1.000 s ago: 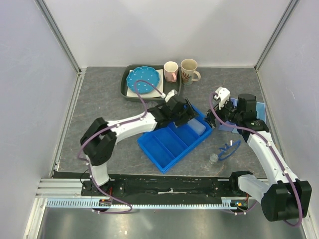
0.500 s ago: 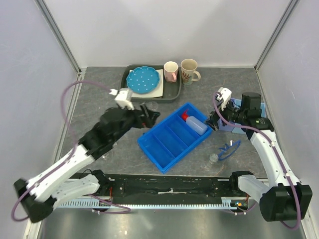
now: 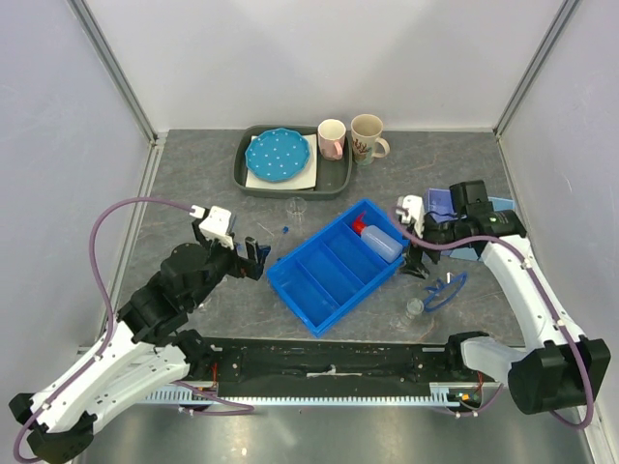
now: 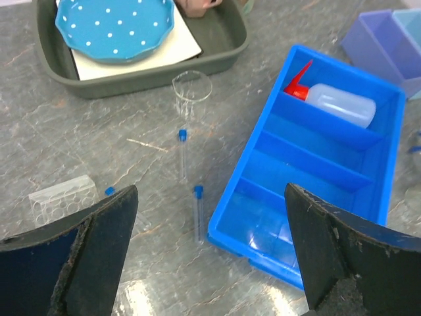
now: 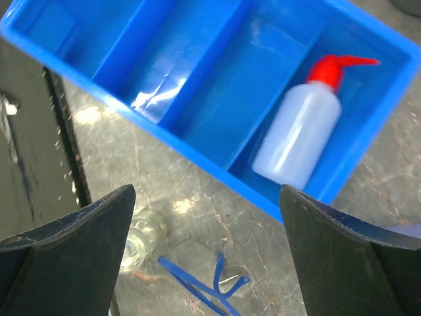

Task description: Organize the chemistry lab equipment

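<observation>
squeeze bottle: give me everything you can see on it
The squeeze bottle has a translucent white cylindrical body that looks like soft plastic, a red cap and a thin red spout bent sideways. It lies on its side, lengthwise in the end compartment of the blue tray, the compartment farthest from the arm bases, alone there. The cap is on; whether it holds liquid cannot be told. It rests on the compartment floor, and only the tray touches it.
</observation>
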